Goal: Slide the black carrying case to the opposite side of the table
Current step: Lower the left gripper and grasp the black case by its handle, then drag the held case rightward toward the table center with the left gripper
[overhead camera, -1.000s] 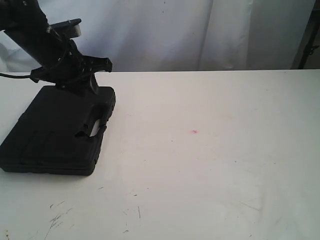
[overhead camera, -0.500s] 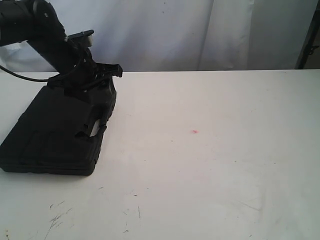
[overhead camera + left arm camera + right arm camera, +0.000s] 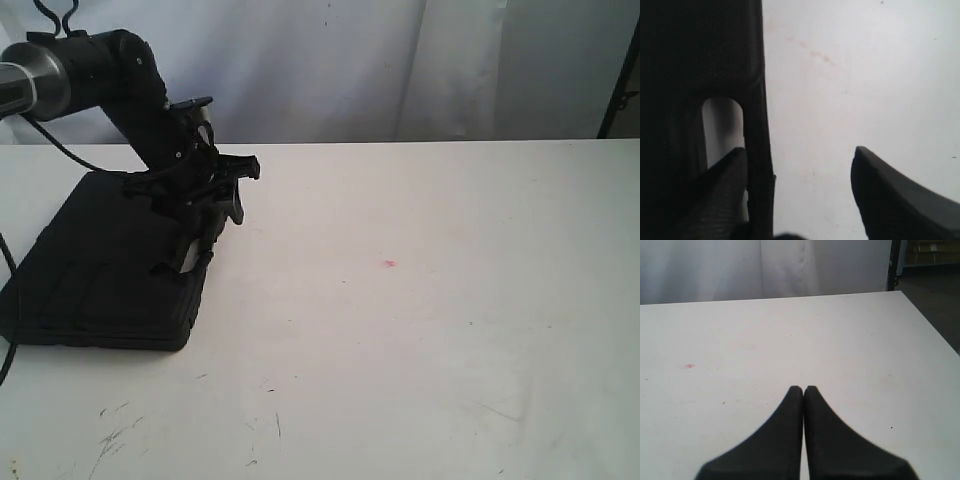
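Note:
The flat black case [image 3: 100, 260] lies at the left of the white table [image 3: 430, 320], its handle slot [image 3: 183, 256] along the edge facing the table's middle. My left gripper [image 3: 226, 200] hangs open over the far end of that handle edge. In the left wrist view the case [image 3: 700, 50] and its slot [image 3: 722, 122] fill one side. The left gripper [image 3: 800, 162] straddles the handle bar: one finger [image 3: 727, 187] sits over the slot, the other [image 3: 890, 200] over bare table. My right gripper [image 3: 803, 389] is shut over bare tabletop, holding nothing, and does not show in the exterior view.
A small red speck [image 3: 389, 264] marks the table's middle. Thin dark scratches [image 3: 115, 435] lie near the front left. A white curtain [image 3: 380, 60] hangs behind the far edge, with a dark frame [image 3: 618, 70] at the back right. The table's side edge [image 3: 930, 325] drops off.
My left arm has swung right and lower, bringing its gripper from above the case's far corner to the handle edge. The case has stayed in place.

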Robot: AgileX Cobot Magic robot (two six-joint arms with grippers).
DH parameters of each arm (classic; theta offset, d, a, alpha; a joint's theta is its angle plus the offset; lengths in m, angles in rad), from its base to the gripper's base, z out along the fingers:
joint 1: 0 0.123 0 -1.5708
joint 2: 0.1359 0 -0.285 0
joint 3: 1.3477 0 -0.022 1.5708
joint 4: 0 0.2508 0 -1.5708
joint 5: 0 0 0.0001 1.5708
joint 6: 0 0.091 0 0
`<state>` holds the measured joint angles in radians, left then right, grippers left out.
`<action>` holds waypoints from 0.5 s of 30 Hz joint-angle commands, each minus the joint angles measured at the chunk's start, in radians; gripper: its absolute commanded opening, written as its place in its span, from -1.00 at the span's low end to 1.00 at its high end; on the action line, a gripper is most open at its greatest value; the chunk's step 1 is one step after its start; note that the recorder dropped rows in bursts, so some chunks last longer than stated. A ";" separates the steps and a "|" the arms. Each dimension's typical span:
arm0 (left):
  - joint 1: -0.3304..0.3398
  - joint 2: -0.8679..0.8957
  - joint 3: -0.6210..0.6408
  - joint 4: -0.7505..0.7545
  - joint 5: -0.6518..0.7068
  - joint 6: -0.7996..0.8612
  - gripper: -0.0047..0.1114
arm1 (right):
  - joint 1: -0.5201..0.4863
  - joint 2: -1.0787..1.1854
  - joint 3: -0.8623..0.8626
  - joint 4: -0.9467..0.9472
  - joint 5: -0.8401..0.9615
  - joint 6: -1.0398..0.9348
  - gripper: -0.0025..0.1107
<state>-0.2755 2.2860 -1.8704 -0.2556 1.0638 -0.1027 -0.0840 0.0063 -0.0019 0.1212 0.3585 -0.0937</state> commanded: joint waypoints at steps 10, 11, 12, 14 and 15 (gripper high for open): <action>-0.004 0.082 -0.008 0.055 -0.001 -0.050 0.08 | -0.008 -0.006 0.002 0.001 -0.012 -0.004 -0.96; -0.004 0.087 -0.008 0.055 -0.003 -0.050 0.08 | -0.008 -0.006 0.002 0.001 -0.012 -0.004 -0.96; -0.007 0.089 -0.008 0.055 -0.003 -0.050 0.08 | -0.008 -0.006 0.002 0.001 -0.012 -0.004 -0.96; -0.010 0.099 -0.008 0.057 -0.003 -0.050 0.08 | -0.008 -0.006 0.002 0.001 -0.012 -0.004 -0.96; -0.013 0.101 -0.008 0.057 -0.005 -0.050 0.08 | -0.008 -0.006 0.002 0.001 -0.012 -0.004 -0.96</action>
<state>-0.2823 2.3743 -1.8740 -0.2095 1.0659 -0.1434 -0.0840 0.0063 -0.0019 0.1212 0.3585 -0.0937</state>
